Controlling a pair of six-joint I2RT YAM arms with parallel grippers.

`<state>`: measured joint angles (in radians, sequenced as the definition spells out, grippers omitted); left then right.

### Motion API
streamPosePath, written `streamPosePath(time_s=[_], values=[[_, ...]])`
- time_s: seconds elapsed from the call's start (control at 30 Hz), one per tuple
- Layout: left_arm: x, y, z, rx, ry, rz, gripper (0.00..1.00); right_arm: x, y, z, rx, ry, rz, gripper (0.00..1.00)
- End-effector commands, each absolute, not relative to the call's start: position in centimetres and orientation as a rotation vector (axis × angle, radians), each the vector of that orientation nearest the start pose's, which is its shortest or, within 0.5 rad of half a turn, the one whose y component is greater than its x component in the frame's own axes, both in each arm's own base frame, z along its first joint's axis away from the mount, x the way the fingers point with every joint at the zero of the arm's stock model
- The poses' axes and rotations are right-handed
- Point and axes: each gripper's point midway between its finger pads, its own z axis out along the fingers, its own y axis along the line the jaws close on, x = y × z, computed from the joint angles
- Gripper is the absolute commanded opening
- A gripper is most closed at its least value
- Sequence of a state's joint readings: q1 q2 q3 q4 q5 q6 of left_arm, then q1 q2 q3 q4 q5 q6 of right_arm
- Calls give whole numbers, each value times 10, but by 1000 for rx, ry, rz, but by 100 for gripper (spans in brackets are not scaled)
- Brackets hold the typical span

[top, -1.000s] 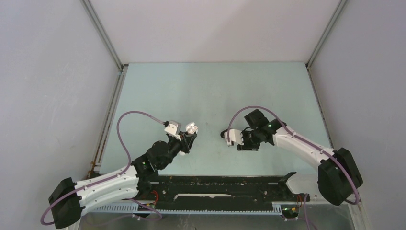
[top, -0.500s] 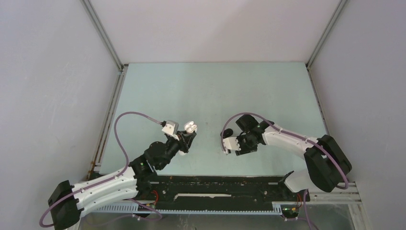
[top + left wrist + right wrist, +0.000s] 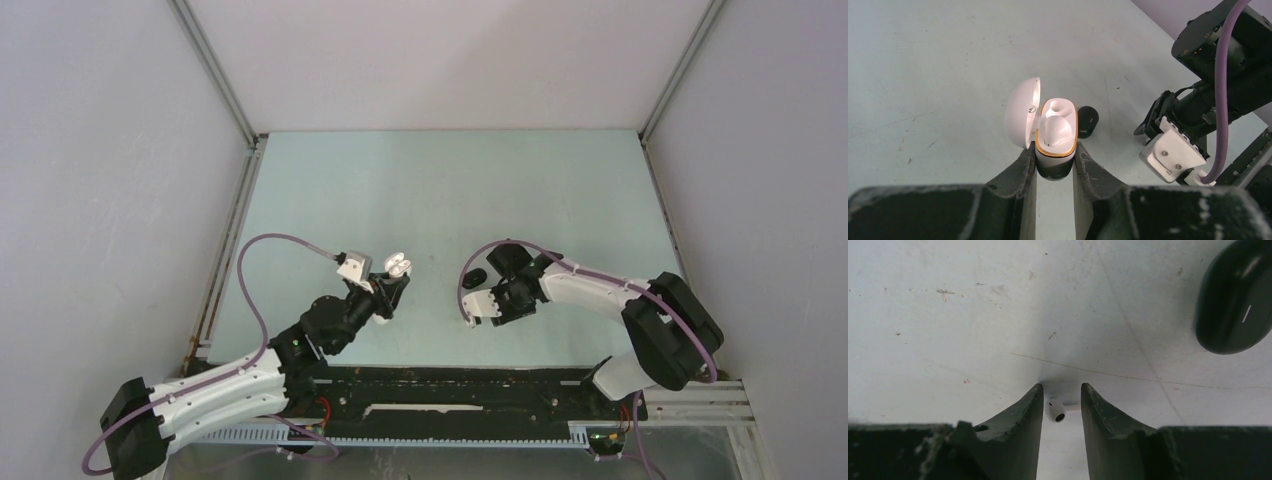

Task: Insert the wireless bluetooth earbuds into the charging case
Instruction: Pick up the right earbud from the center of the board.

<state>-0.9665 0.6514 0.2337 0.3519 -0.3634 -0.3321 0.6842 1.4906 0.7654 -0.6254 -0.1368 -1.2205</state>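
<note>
My left gripper (image 3: 1055, 152) is shut on the base of a white charging case (image 3: 1056, 142) with a gold rim, held off the table with its lid (image 3: 1021, 112) swung open. One white earbud (image 3: 1058, 129) sits in the case, and the socket (image 3: 1055, 106) beside it is empty. My right gripper (image 3: 1062, 388) points down at the table, its jaws close around a second white earbud (image 3: 1055, 410). That bud's head rests against the left finger (image 3: 1030, 412) and its stem reaches the right finger (image 3: 1095, 410). From above, the case (image 3: 397, 265) and right gripper (image 3: 500, 303) sit mid-table.
A shut black oval case (image 3: 477, 277) lies on the pale table (image 3: 440, 190) between the two grippers, just beyond the right one (image 3: 1233, 300). Grey walls and metal rails border the table. A black rail (image 3: 450, 385) runs along the near edge.
The right arm has lowered toward the table, its jaws narrowing around the white earbud. The left arm with the open case has hardly moved.
</note>
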Motion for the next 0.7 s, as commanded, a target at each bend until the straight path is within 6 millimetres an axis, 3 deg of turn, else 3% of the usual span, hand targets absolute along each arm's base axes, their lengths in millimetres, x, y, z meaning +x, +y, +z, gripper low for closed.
streamPosePath(time_s=[0.0,0.2,0.3,0.43,0.67], values=[[213,-216,184,226,1628,-689,2,217,151,1,-2418,1647,75,37],[213,-216,181,222,1637,-690,2,216,145,-2,-2428,1698,101,29],[213,-216,181,220,1637,-693,2,214,152,6,-2376,1757,190,24],[213,-216,181,220,1634,-692,2,214,151,18,-2300,1802,218,25],[214,-215,178,215,1635,-687,2,249,131,40,-1946,1979,175,30]])
